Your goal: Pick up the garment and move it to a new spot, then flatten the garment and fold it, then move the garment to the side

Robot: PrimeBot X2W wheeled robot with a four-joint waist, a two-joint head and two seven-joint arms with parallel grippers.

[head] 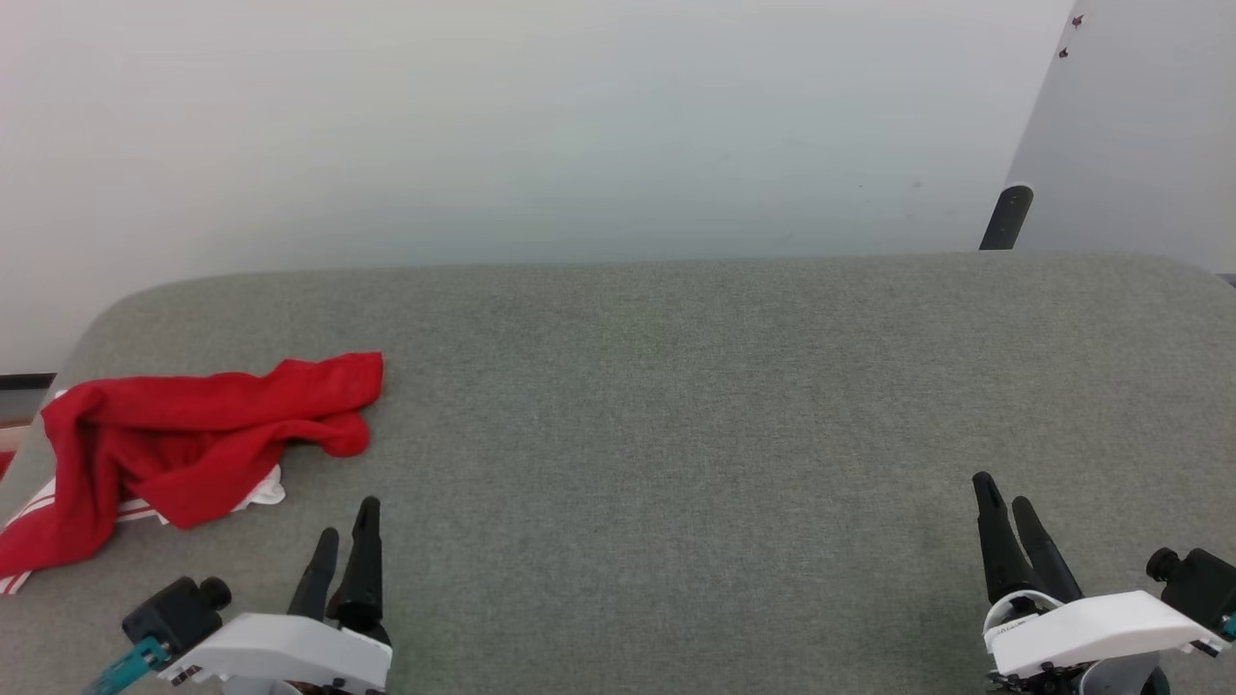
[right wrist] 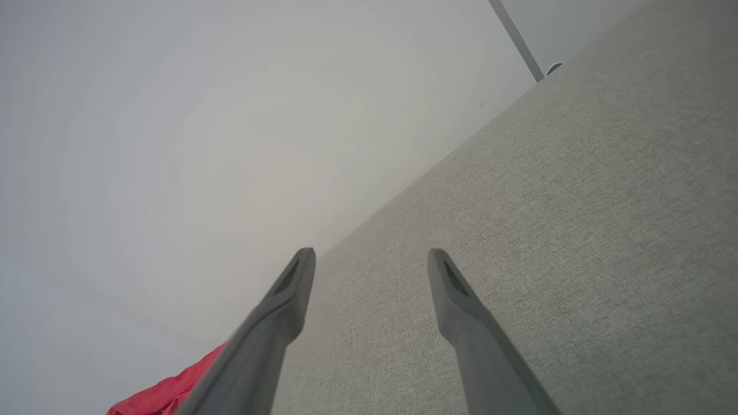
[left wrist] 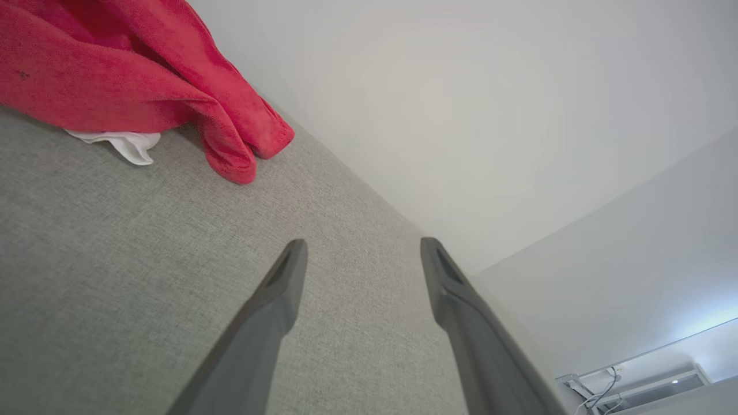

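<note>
A: Head view: the jersey lies crumpled at the table's left edge, with its lower corner cut off by the frame.
B: Any writing?
A: Folds hide it; striped trim peeks out. The left gripper and right gripper are both parted and hold nothing.

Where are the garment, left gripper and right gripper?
garment (head: 193, 434), head view, crumpled red middle.
left gripper (head: 349, 517), head view, between the fingertips.
right gripper (head: 1001, 490), head view, between the fingertips.
</note>
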